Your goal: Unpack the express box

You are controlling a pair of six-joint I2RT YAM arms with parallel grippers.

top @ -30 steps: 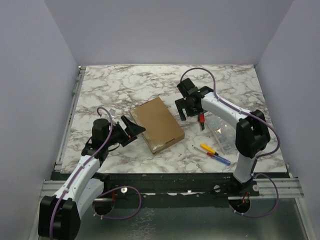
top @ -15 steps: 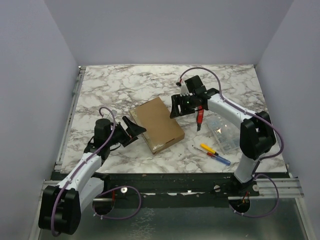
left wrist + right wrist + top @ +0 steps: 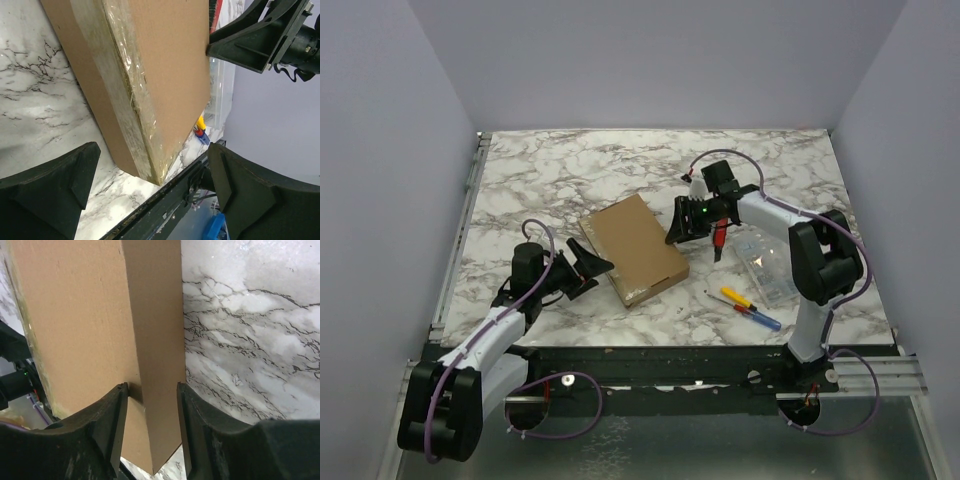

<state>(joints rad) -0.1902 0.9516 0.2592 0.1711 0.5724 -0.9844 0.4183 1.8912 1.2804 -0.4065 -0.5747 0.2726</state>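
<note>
The express box is a flat brown cardboard mailer lying closed in the middle of the marble table, with clear tape along one edge. My right gripper is at its right long edge. In the right wrist view the gripper has one finger on the box's top face and the other against its side wall, pinching that edge. My left gripper stands wide open just off the box's left side, near its front corner, touching nothing.
A clear plastic compartment case lies right of the box, with a red-handled tool beside it. Coloured tools lie near the front right. The table's front rail runs close below the box's near corner.
My right gripper has moved down and left from beside the box onto its right edge and narrowed its jaws around it. The left arm has barely shifted, still open.
</note>
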